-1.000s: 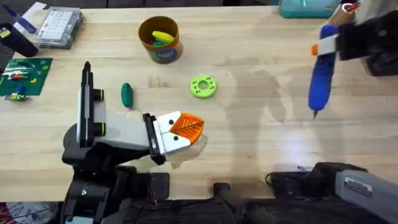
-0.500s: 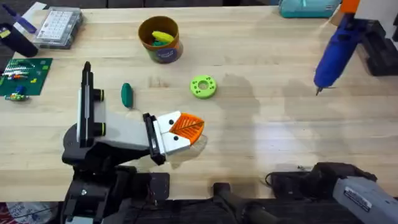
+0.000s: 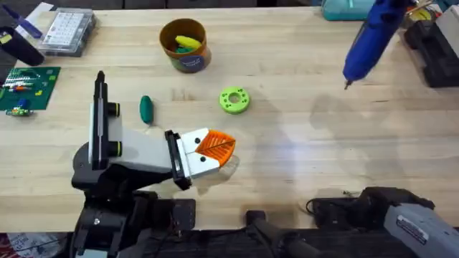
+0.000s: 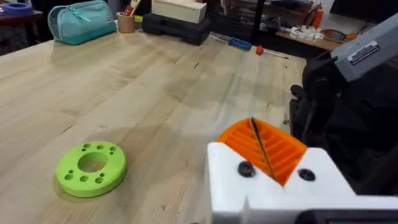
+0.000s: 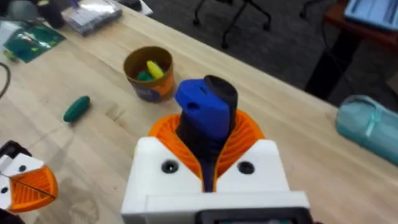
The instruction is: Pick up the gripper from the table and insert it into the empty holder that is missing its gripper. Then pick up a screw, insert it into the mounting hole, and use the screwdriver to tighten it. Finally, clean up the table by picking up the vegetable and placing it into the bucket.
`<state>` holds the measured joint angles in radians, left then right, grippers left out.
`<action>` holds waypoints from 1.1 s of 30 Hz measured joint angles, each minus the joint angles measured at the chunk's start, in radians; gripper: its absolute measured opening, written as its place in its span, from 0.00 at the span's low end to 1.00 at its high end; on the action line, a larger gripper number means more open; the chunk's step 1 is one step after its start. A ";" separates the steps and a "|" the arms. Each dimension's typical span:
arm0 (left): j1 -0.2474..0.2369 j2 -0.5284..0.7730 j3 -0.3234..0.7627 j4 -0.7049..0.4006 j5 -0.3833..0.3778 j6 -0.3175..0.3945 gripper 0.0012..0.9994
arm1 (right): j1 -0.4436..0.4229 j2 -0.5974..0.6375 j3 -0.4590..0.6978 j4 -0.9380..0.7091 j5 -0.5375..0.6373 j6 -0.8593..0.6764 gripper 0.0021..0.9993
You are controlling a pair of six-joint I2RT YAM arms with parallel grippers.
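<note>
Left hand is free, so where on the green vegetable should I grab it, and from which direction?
Grip the vegetable at its middle, coming straight down from above. It lies flat on the table, long axis running away from the arm bases, so close the left hand across its narrow width. Space on both sides looks open.

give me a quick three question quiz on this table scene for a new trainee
1. True or false: the small dark green oblong vegetable already lies inside the round yellow-orange bucket.
2. What does the right gripper hold? A) the lime-green flat ring B) the chunky blue power screwdriver C) nothing
3. Fill in: the left gripper's orange pads are pressed ____.

Key: 1 false, it lies on the wooden table; 2 B; 3 together.
</note>
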<state>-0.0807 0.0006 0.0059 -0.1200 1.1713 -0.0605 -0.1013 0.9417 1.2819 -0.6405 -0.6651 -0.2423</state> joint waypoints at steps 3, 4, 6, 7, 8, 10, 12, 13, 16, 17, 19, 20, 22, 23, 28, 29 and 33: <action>0.000 0.000 0.000 0.000 0.000 0.000 0.01 | 0.002 0.000 0.000 0.063 -0.044 0.018 0.05; 0.000 0.000 0.000 0.000 0.000 0.000 0.01 | 0.007 0.000 0.000 0.086 -0.052 0.028 0.05; 0.000 0.000 0.000 0.000 0.000 0.000 0.01 | 0.024 0.000 -0.001 0.125 -0.063 0.046 0.05; 0.000 0.000 0.000 0.000 0.000 0.000 0.01 | 0.040 0.000 -0.003 0.149 -0.067 0.059 0.05; 0.000 0.000 0.000 0.000 0.000 0.000 0.01 | 0.060 0.000 -0.009 0.180 -0.069 0.072 0.05; 0.000 0.000 0.000 0.000 0.000 0.000 0.01 | 0.110 0.000 -0.026 0.243 -0.066 0.095 0.05; 0.000 0.000 0.000 0.000 0.000 0.000 0.01 | 0.169 0.000 -0.051 0.297 -0.051 0.120 0.05; 0.000 0.000 0.000 0.000 0.000 0.000 0.01 | 0.198 0.000 -0.063 0.316 -0.041 0.130 0.05; 0.000 0.000 0.000 0.000 0.000 0.000 0.01 | 0.277 0.001 -0.105 0.376 -0.016 0.153 0.05; 0.000 0.000 0.000 0.000 0.000 0.000 0.01 | 0.300 0.003 -0.116 0.394 -0.011 0.164 0.05; 0.000 0.000 0.000 0.000 0.001 0.000 0.01 | 0.346 0.004 -0.138 0.433 -0.004 0.182 0.05; 0.000 0.000 0.000 0.000 0.000 0.000 0.01 | 0.370 0.005 -0.149 0.456 -0.003 0.188 0.05; 0.000 0.000 0.000 0.000 0.000 0.000 0.01 | 0.415 0.005 -0.176 0.512 -0.001 0.199 0.04; 0.000 0.000 0.000 0.000 0.000 0.000 0.01 | 0.433 0.005 -0.188 0.543 -0.001 0.207 0.05; 0.000 0.000 0.000 0.000 0.001 0.000 0.01 | 0.508 0.005 -0.269 0.726 0.003 0.258 0.05; 0.000 0.000 0.000 0.000 0.001 0.000 0.01 | 0.519 0.005 -0.283 0.739 0.003 0.266 0.05; 0.000 0.000 0.000 0.000 0.001 0.000 0.01 | 0.566 0.010 -0.319 0.745 0.001 0.277 0.05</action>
<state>-0.0807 0.0006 0.0059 -0.1200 1.1721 -0.0608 0.4647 0.9515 0.9633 0.1049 -0.6641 0.0342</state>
